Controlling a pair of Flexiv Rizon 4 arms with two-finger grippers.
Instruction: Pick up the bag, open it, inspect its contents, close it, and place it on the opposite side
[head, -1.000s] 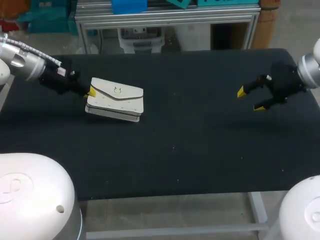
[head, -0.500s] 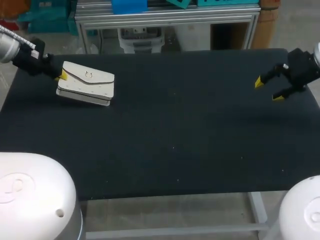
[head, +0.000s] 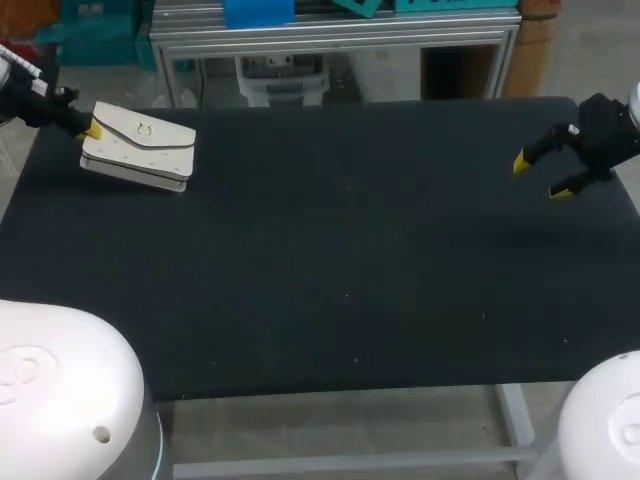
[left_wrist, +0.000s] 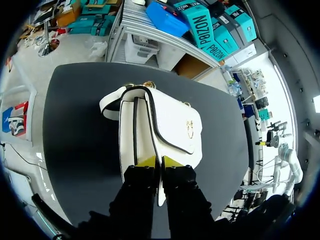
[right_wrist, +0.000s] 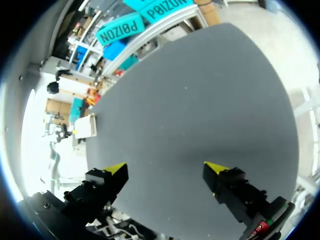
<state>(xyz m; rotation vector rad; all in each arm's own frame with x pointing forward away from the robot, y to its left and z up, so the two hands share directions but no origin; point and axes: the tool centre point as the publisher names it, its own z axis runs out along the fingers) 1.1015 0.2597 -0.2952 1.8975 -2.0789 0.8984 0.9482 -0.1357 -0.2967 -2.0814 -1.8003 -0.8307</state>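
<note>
pinching the end of a small cream-white flap handbag (left_wrist: 165, 120) with dark piping along its edges, my left claw (left_wrist: 159, 161) has its two yellow tips drawn almost together, one on each face of the bag's rim, so it is clamped on that rim. from the wrist camera the handbag stretches straight out ahead of the fingers, flap side turned to one side, with a small gold clasp (left_wrist: 190, 125) on the flap and a short white strap loop (left_wrist: 107, 102) and gold fittings at the far end. from overhead the left claw (head: 92, 128) comes in at the left edge and holds the handbag (head: 140, 148) over the far left corner of the black cloth-covered table (head: 350, 260), slightly tilted; i cannot tell whether its underside touches the cloth. well apart from all that, my right claw (head: 541, 177) hangs over the far right part of the table with its tips spread wide and nothing between them. its own camera shows the right claw (right_wrist: 165, 168) looking across bare black cloth, the handbag (right_wrist: 85, 126) small at the opposite side.
</note>
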